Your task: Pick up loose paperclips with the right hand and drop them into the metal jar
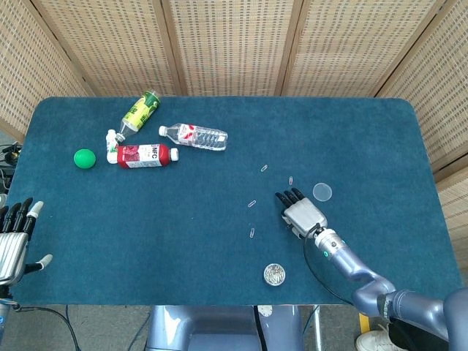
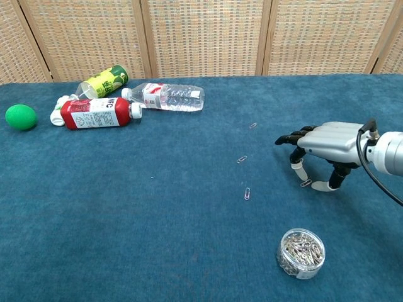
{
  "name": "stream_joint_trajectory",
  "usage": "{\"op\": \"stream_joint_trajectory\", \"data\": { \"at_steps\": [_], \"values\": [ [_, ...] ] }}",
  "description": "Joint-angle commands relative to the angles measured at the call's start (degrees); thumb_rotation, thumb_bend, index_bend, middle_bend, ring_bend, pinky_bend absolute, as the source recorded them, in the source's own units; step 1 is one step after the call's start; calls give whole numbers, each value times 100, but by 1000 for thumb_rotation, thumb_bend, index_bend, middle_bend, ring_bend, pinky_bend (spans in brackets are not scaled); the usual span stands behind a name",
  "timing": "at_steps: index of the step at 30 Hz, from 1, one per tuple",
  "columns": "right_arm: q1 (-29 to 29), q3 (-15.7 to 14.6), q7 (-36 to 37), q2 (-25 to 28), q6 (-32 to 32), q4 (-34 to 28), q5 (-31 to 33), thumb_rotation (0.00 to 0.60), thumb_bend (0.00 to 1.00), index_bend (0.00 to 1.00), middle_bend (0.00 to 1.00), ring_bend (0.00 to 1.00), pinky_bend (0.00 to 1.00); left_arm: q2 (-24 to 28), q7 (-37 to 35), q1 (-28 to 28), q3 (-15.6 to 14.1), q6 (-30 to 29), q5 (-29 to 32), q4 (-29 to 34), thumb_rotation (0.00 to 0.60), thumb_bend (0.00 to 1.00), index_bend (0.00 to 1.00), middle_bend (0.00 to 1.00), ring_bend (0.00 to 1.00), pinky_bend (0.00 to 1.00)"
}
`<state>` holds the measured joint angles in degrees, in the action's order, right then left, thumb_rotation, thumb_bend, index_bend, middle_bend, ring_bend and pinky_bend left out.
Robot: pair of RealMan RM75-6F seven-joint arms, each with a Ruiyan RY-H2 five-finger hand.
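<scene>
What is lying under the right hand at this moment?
One paperclip lies on the cloth beneath the right hand, between thumb and fingers. The palm hides whatever else is beneath it in the head view.

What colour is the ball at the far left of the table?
The ball is plain green, clearest in the chest view.

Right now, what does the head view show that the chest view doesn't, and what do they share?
Only the head view shows the left hand, open at the table's near left edge, the clear round lid lying flat beside the right hand, and one more paperclip just beyond that hand. Only the chest view shows the right hand's underside: thumb and fingertips down on the blue cloth around a silver paperclip. Both show the right hand, the metal jar of paperclips, three loose clips, three lying bottles and the green ball.
</scene>
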<state>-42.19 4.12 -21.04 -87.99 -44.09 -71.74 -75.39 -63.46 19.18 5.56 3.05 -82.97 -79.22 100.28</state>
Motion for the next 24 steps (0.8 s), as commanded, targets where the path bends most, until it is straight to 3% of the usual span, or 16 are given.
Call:
{"op": "stream_joint_trajectory", "data": {
  "at_steps": [1,11,16,24],
  "values": [
    [-8,-17,3,-26,-8,37,-10,600,351,508,0,0,0,-3,6,4,0,2,3,2,600,0,0,0,0,0],
    [-45,-54,-29,-81,58,153,66,600,351,528,0,0,0,4,-25,12,-2,9,17,-4,600,0,0,0,0,0],
    [-78,-71,-142,-151,93,190,127,600,354,598,0,0,10,12,-41,13,-9,2,2,1,600,0,0,0,0,0],
    [-77,-61,-131,-216,-5,209,120,600,437,654,0,0,21,25,-70,17,-8,2,7,-2,600,0,0,0,0,0]
  ]
}}
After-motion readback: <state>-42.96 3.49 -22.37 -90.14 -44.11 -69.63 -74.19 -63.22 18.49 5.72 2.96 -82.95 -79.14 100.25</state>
